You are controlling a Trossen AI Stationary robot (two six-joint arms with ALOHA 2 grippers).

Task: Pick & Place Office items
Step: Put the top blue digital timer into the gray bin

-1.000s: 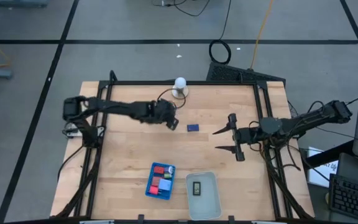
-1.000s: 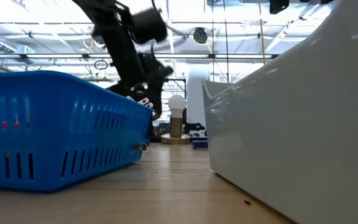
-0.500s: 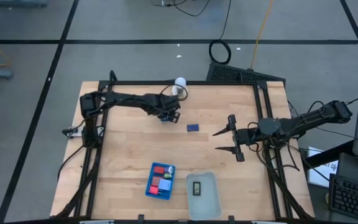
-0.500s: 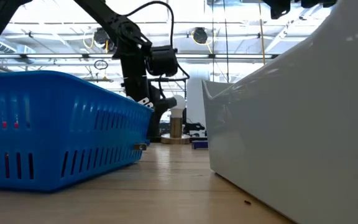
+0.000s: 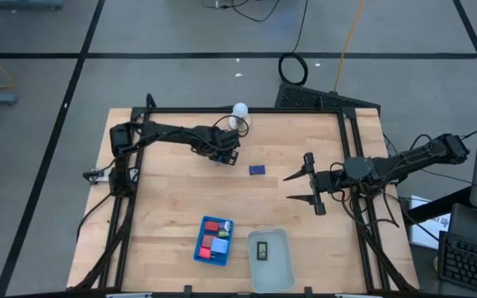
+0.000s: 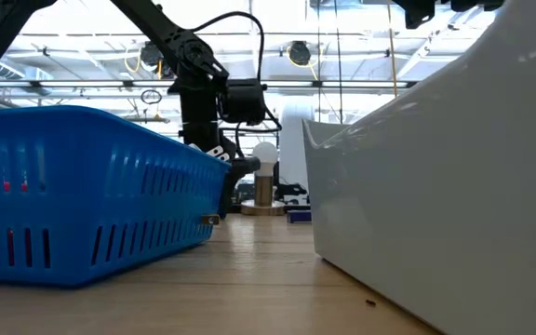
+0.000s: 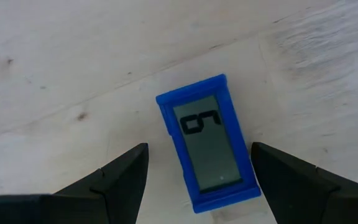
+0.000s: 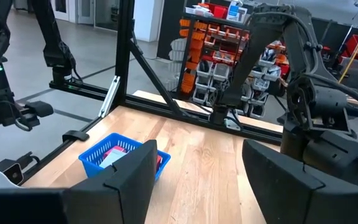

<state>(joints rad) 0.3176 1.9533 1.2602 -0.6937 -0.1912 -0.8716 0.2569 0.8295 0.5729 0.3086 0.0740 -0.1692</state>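
Observation:
My left gripper (image 7: 196, 186) is open and points down at the table, one finger on each side of a blue rectangular piece (image 7: 207, 152) with a grey screen; neither finger touches it. The piece lies flat on the wood. In the high view this gripper (image 5: 223, 154) covers it, near the white ball. A second dark blue piece (image 5: 257, 170) lies flat mid-table. The blue tray (image 5: 214, 240) holds red and light blue pieces, and the clear tray (image 5: 277, 266) holds a black piece (image 5: 262, 249). My right gripper (image 5: 302, 187) waits open above the table's right side.
The white ball on its round base (image 5: 239, 116) stands at the far edge, just beyond my left gripper. The two trays sit side by side at the near edge. A black frame (image 5: 348, 149) runs around the table. Bare wood lies between the dark blue piece and the trays.
My left arm has stretched out and my left gripper has come down toward the table and a little toward the far edge, ending low over the blue screen piece. The pieces and my right arm have stayed where they were.

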